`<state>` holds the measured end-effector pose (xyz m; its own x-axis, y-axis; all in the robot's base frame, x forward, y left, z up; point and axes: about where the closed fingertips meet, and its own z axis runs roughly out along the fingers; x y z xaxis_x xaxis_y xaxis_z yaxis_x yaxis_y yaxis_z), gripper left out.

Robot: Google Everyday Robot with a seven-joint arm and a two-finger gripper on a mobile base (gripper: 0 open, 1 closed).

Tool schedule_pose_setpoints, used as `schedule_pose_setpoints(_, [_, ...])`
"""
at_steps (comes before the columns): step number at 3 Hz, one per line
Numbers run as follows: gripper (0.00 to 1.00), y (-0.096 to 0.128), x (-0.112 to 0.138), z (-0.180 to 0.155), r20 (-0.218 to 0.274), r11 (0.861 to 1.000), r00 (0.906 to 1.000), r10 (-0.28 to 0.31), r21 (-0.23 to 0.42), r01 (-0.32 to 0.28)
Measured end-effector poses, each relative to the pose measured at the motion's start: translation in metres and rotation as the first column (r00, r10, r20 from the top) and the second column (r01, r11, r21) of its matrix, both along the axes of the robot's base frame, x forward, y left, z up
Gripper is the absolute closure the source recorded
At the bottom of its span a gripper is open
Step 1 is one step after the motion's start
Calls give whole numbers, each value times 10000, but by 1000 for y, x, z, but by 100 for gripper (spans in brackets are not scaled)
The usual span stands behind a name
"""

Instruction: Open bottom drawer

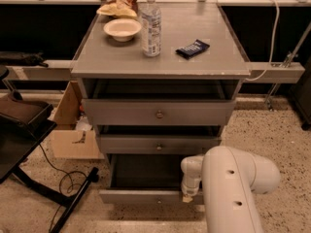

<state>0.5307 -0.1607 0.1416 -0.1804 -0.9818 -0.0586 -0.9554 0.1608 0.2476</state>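
Bottom drawer (136,196) is standing partly out, with the gripper (187,196) sitting at its front, right of centre (its grip I cannot tell). I am planning a straight, level pull.

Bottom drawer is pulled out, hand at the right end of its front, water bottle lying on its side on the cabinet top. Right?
Not quite. The water bottle stands upright on the cabinet top, not on its side, as the camera view shows. The rest holds: the bottom drawer is pulled out, and the hand is at the right end of its front.
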Motion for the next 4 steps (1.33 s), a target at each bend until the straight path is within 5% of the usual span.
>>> schedule_pose_setpoints(4, [100,-2,0,3,45,9998,9999,-160,148,159])
